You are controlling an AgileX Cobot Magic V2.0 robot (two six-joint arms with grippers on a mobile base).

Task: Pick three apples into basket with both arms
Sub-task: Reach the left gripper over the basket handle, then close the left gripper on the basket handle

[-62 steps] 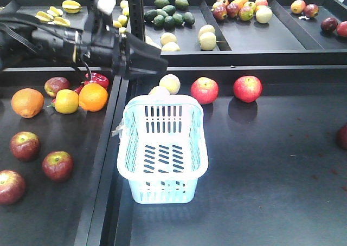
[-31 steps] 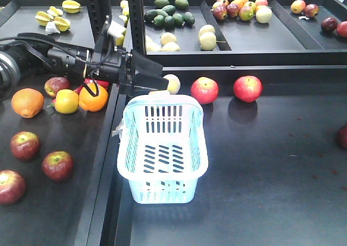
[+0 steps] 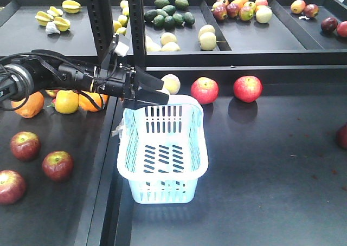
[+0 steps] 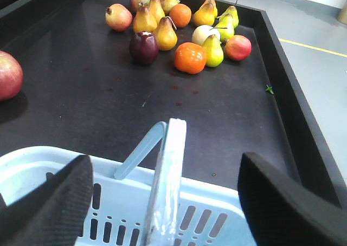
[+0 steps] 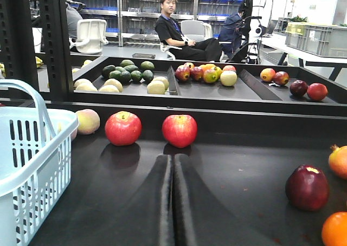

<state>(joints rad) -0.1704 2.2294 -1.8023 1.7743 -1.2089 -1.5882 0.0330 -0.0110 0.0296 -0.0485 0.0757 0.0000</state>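
1. Well, two bright red apples [image 3: 57, 165] lie loose behind and right of the basket. None is in the basket, so I judge all three picks are left to do.
2. My left claw [image 3: 157, 92] is spread wide and holds nothing. It hovers at the basket's far rim with the handle [image 4: 168, 175] between its jaws, apart from the apples.
3. A raised rail [image 3: 111, 164] divides the tabletops, and the two red apples are already on the basket's side of it. The upright post [image 3: 100, 18] stands close behind the left arm.
4. The basket [image 3: 162, 192] sits empty just right of that rail.
5. Right of the basket the tabletop is mostly bare, giving plenty of room. My right claw [image 5: 173, 159] is pressed together, empty and low.
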